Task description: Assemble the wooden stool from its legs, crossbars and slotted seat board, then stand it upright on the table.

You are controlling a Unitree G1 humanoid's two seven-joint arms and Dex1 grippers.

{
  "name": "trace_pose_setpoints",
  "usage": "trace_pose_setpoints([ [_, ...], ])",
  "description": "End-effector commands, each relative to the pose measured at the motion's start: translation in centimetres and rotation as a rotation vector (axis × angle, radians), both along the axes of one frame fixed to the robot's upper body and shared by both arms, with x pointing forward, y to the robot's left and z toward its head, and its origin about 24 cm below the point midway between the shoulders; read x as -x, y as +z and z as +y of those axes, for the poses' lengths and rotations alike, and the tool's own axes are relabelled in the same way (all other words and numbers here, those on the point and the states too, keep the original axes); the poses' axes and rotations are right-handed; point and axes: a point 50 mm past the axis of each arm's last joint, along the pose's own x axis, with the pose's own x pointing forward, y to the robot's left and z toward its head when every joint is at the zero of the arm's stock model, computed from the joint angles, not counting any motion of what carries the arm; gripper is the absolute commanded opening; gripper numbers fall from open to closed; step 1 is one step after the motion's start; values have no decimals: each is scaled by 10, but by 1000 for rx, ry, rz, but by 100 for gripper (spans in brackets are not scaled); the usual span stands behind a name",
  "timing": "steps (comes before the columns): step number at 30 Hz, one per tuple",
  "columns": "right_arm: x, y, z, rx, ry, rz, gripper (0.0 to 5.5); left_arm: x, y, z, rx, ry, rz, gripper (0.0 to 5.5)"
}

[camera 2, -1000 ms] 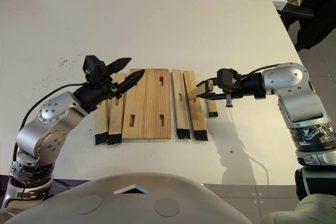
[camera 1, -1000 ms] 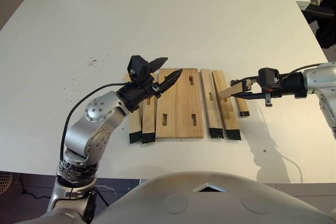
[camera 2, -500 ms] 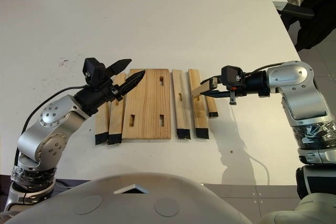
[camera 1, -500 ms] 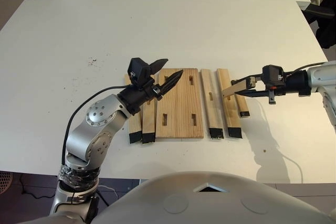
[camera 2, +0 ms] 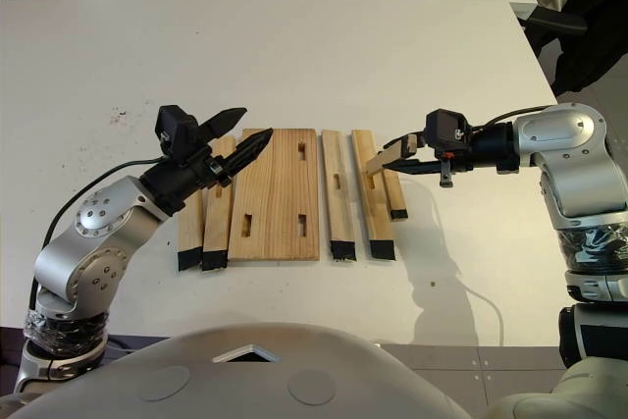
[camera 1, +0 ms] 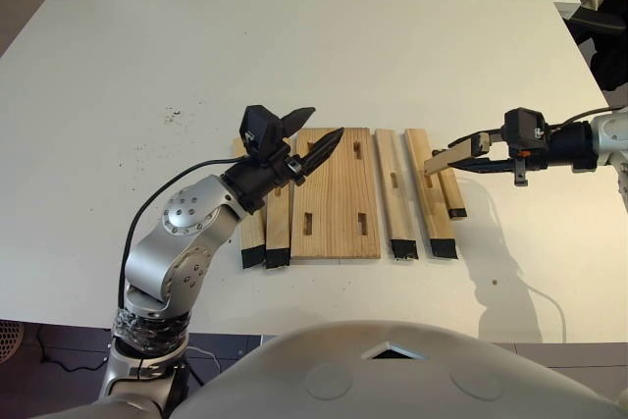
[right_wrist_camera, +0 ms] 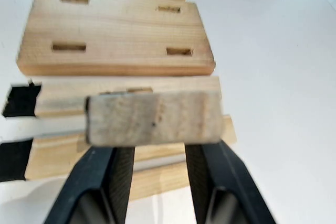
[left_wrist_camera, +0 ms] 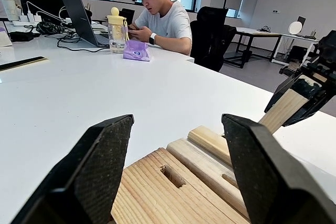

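- Pale wooden seat board with four rectangular slots (camera 1: 334, 193) lies flat mid-way across the white table (camera 1: 147, 66).
- Two wooden legs with black-capped ends (camera 1: 279, 228) lie on the board's left side and run parallel to it. The inner one is just beside the board edge.
- Two more black-capped wooden legs (camera 1: 394, 198) lie side by side on the board's right.
- A shorter black-tipped wooden bar (camera 1: 454, 199) lies just beside the outermost right leg.
- Right gripper (camera 1: 469, 152) is pinching a short black-tipped wooden crossbar (camera 1: 442, 159) near one end. In the right wrist view both fingers (right_wrist_camera: 105, 177) press on its sides.
- The crossbar is tilted, with its free end low over the outermost right leg; can't tell if they touch.
- Left gripper (camera 1: 324, 122) hangs above the board's far-left corner, fingers spread wide, holding nothing.
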Motion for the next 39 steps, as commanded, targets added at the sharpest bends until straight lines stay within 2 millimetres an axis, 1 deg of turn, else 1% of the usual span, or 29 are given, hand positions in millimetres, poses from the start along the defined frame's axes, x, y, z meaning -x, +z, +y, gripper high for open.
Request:
trace_pose_setpoints([
  [1,4,-10,-3,54,22,12,129,-2,5,-2,6,-7,-13,312],
  [8,15,-16,-3,81,70,87,129,-1,5,-1,8,-15,-9,312],
  [15,21,-7,4,93,134,118,129,3,2,-4,11,-3,-6,312],
  [18,20,-7,7,123,146,149,129,2,2,-5,12,3,-7,312],
  [20,14,-11,12,140,159,172,129,1,1,-5,13,9,-5,312],
  [23,11,-24,18,133,157,231,129,-2,0,-6,7,0,0,312],
  [27,13,-46,18,138,130,291,129,-6,0,-6,5,-21,4,312],
  [33,20,-71,15,89,63,380,129,-4,-4,-5,4,-25,23,312],
  [39,26,-95,0,82,-40,435,129,-5,-4,-6,-3,-35,30,312],
])
